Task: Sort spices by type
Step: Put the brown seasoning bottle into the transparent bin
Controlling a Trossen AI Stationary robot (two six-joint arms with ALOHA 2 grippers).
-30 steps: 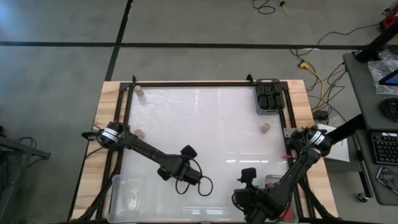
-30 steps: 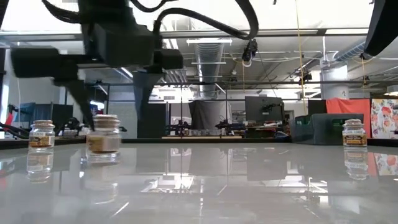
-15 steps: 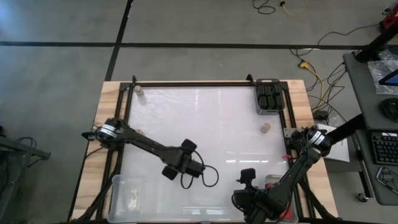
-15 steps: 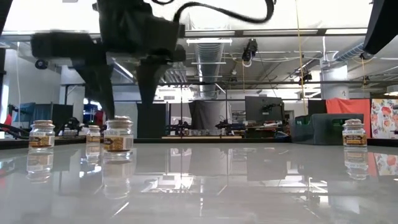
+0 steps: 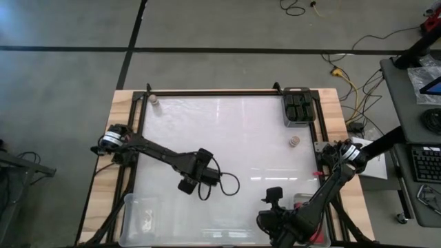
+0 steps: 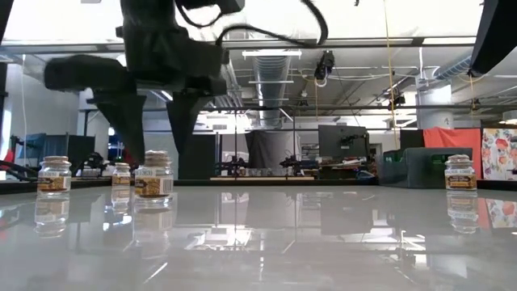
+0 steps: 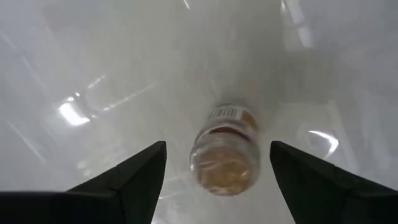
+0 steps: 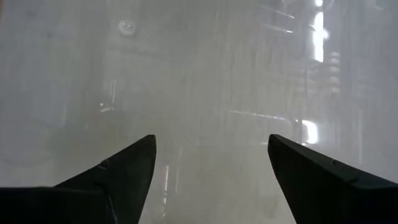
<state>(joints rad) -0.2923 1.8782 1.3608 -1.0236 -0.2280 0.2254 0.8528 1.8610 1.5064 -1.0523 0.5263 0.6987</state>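
Left end effector, fingers apart, hangs over a tan-lidded spice jar standing left of centre on the white bench, without touching it. Right end effector, fingers apart, waits at the near edge.

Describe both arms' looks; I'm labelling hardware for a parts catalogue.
Both are dark, jointed arms. The left arm has a looping black cable by its wrist; the left gripper and right gripper each end in two black, wedge-shaped fingers. The right arm wears a white band.
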